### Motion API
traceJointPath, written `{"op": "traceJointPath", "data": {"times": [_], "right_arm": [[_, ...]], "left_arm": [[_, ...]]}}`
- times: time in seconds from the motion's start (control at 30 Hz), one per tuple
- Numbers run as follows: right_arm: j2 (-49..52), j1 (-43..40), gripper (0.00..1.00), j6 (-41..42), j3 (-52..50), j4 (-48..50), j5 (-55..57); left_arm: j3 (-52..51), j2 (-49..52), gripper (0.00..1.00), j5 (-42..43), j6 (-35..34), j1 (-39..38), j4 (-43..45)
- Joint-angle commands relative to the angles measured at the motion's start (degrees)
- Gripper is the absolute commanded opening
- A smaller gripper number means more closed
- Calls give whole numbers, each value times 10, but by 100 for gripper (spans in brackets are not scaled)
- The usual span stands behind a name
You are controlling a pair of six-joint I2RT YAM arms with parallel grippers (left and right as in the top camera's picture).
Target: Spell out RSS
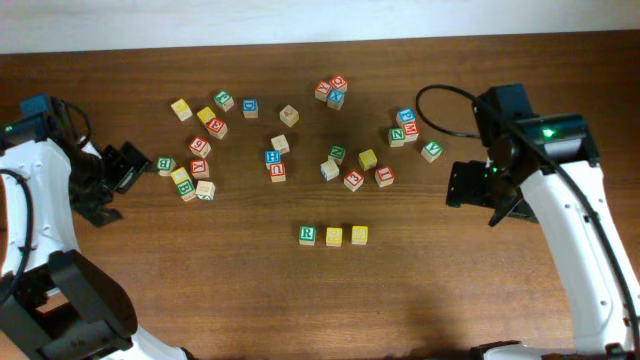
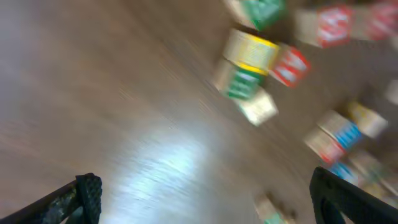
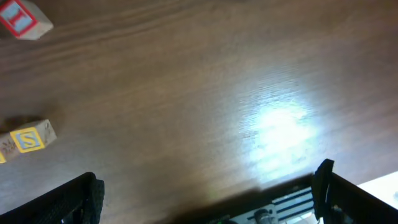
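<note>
Three letter cubes lie in a row at the front middle of the table: a green-and-white R cube (image 1: pixel 307 235), then two yellow cubes (image 1: pixel 334 236) (image 1: pixel 359 235), close side by side. My left gripper (image 1: pixel 138 167) hovers at the table's left, open and empty, beside a cluster of loose cubes. In the blurred left wrist view the left gripper (image 2: pixel 205 205) shows bare wood between its fingers. My right gripper (image 1: pixel 454 185) stands open at the right, apart from the row. In the right wrist view the right gripper (image 3: pixel 208 199) is empty, and a yellow S cube (image 3: pixel 28 138) lies far left.
Many loose letter cubes are scattered across the back half: a left cluster (image 1: pixel 195 165), a middle group (image 1: pixel 275 165), a stack at the back (image 1: pixel 332 90) and a right group (image 1: pixel 405 125). A red cube (image 3: pixel 23 18) shows in the right wrist view.
</note>
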Motion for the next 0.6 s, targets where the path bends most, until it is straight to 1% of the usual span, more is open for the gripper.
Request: {"op": "traceJointPath", "data": {"times": [0.0, 0.07, 0.1, 0.13, 0.17, 0.2, 0.23, 0.27, 0.33, 0.37, 0.4, 0.47, 0.5, 0.57], "right_arm": [[6, -1, 98, 0, -43, 38, -50], [6, -1, 98, 0, -72, 75, -77], [6, -1, 99, 0, -89, 94, -87], [6, -1, 97, 0, -104, 107, -95], [6, -1, 90, 0, -116, 118, -101], [6, -1, 86, 0, -129, 129, -109], [6, -1, 79, 0, -147, 142, -118], [6, -1, 72, 0, -161, 152, -127], [6, -1, 56, 0, -191, 170, -139], [6, -1, 49, 0, -203, 176, -145], [6, 0, 33, 0, -222, 189, -154], [6, 0, 12, 0, -244, 209, -167], [6, 3, 9, 0, -256, 223, -173], [6, 12, 8, 0, -273, 250, -183]], "left_arm": [[6, -10, 94, 144, 123, -28, -17], [2, -10, 93, 143, 158, -61, -39], [-2, -10, 93, 132, 173, -90, -49], [-6, -10, 91, 108, 173, -115, -51], [-9, -10, 88, 87, 172, -136, -50], [-15, -10, 84, 65, 172, -156, -46], [-24, -10, 79, 38, 172, -180, -36], [-32, -10, 60, 20, 170, -199, -30], [-52, -10, 35, -14, 150, -233, -16], [-63, -10, 27, -33, 132, -248, -10], [-81, -10, 19, -65, 97, -271, -1], [-110, -10, 1, -104, 59, -301, 19], [-127, -10, 0, -110, 48, -314, 34], [-160, -10, 0, -109, 27, -338, 71]]}}
